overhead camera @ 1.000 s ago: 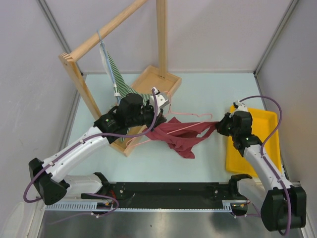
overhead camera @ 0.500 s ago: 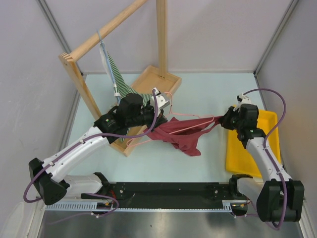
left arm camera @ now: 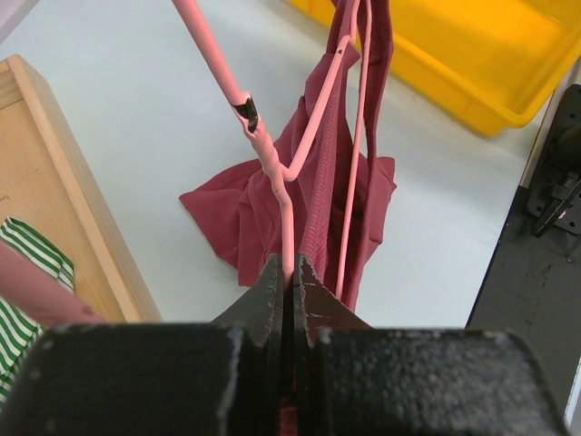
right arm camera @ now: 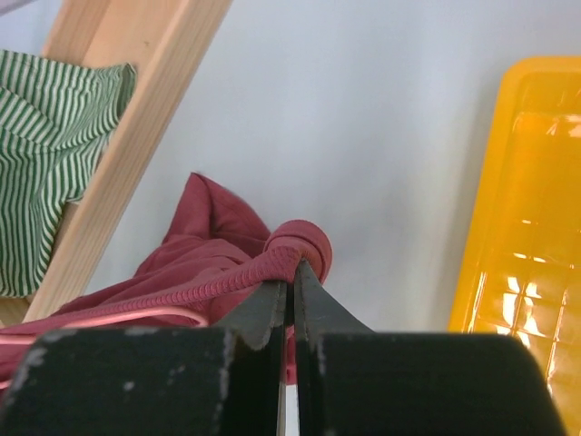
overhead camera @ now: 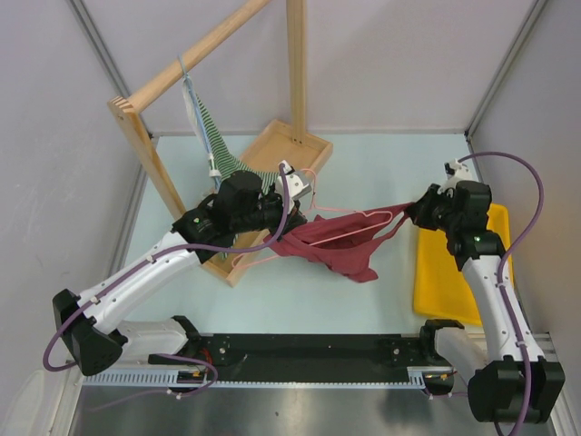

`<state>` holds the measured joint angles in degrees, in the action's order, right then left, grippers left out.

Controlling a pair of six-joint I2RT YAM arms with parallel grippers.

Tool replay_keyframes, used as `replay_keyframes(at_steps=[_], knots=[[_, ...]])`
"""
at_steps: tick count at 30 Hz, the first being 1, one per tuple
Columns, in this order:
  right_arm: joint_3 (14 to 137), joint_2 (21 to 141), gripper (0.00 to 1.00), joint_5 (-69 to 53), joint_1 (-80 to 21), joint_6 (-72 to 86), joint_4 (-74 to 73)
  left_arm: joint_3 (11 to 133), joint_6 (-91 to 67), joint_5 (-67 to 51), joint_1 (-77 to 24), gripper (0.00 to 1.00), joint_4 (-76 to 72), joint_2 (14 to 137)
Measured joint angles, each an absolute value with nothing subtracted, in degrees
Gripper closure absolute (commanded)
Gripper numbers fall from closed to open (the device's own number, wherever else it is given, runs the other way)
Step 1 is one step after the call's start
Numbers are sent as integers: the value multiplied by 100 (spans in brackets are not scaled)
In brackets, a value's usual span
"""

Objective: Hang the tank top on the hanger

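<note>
- Top external view: over the last second the right gripper [overhead camera: 419, 214] has swung up and outward to the inner edge of the yellow tray [overhead camera: 458, 286]. Its fingers are clenched on a strap [right arm camera: 272, 262] of the tank top [overhead camera: 338, 252].
- That pull has drawn the tank top out. It now stretches in a taut line along the hanger [overhead camera: 354, 214], and its loose bulk has slid rightward, sagging toward the table [overhead camera: 381, 163].
- The left gripper [overhead camera: 307, 202] has not moved. It is pinched tight on the hanger's pink wire, just beside the wooden rack [overhead camera: 145, 136].
- The strap looks to be heading for the hanger's far shoulder. Whether it has slipped over that end cannot be told, so the task seems partway done.
</note>
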<state>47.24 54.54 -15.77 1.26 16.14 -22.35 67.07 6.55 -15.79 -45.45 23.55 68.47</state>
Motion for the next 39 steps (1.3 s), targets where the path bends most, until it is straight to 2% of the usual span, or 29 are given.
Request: replay_keyframes(at_steps=[16,20,31,39], knots=[[5717,5282,100,-1896,-235,1579,-3020,6707,655,-1588,-4545,100,2357,6847],[6097,5384,100,-1841,-563,1581,-3063,6707,655,-1592,-4545,100,2359,6849],[6783,5948,100,-1074,-2281,1645,-3253,6707,655,-1588,-4545,100,2364,6849],[7260,6370,100,-779,-2602,1643,-3249,6707,655,-1645,-4547,100,2366,6849]])
